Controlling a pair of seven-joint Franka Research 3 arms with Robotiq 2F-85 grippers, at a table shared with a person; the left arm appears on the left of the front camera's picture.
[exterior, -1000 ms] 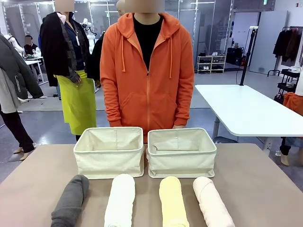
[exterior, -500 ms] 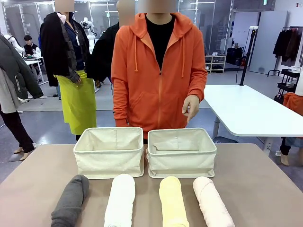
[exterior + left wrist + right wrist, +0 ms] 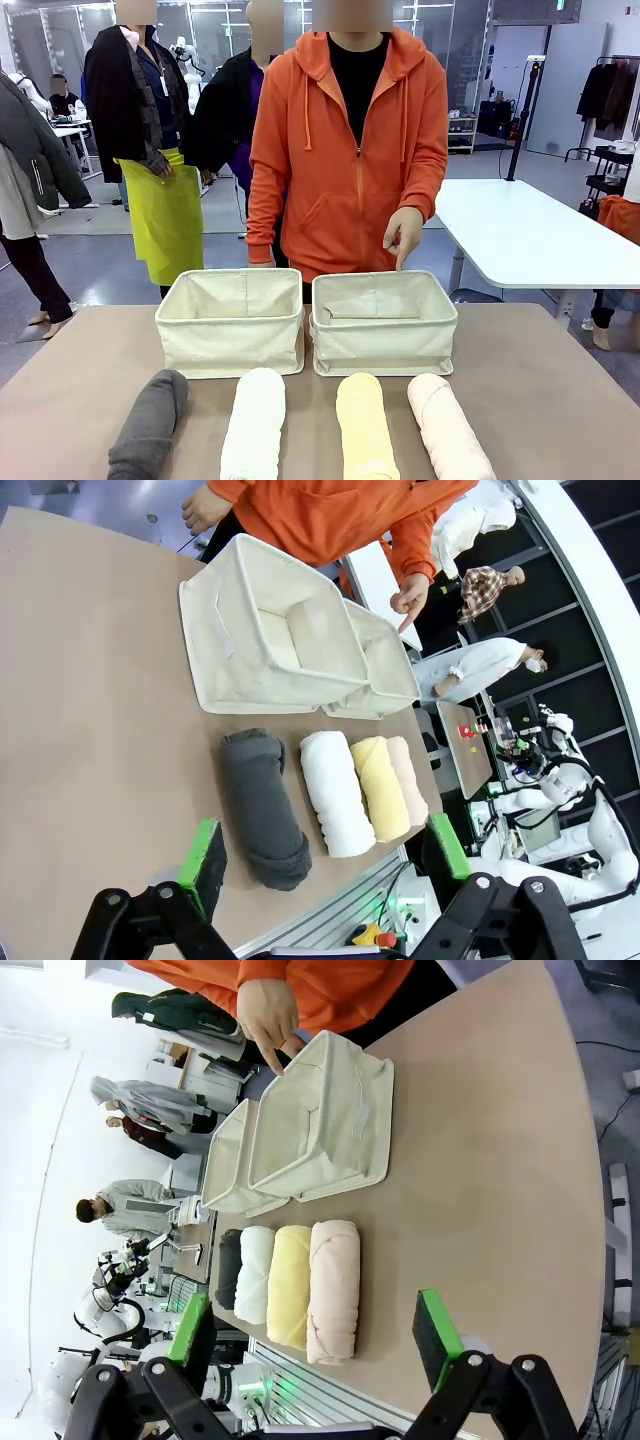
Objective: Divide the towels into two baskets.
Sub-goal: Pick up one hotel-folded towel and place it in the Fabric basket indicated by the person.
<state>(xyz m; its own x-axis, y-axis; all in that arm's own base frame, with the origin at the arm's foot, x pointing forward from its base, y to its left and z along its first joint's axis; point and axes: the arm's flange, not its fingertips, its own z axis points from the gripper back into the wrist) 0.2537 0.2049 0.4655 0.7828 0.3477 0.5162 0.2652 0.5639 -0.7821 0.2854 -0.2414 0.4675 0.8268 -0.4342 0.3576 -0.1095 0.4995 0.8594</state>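
step: first pick, by my read; no towel is in a basket yet and both baskets look empty
left tool (image 3: 325, 850): pads apart, holding nothing, hanging above the surface (image 3: 560, 400)
right tool (image 3: 313, 1327): pads apart, holding nothing, also up off the surface
towels: front view, one row at 6 o'clock, each roll lying along the 6–12 line. Order from 7 to 5 o'clock: dark grey towel (image 3: 150, 425), white towel (image 3: 254, 425), yellow towel (image 3: 365, 430), pink towel (image 3: 448, 430)
baskets: at 12 o'clock of the row, side by side and touching. left basket (image 3: 230, 340) sits beyond grey/white, right basket (image 3: 385, 345) beyond yellow/pink
person's hand (image 3: 404, 232): at the right basket's 12 o'clock rim, index finger pointing down
how: suggest outer rolls first, grey to the left basket, pink to the right. Straddle the roll at mid-length, across its axis, and squeeze enough that it can't unroll. Lift clear of the soft rim before going in, and lay the roll along the basket's long side.
risk: a dragged rim shifts the basket; keep off the pointing hand
count: towels 4 (one per colour); baskets 2; tools 2; target 2 towels per basket
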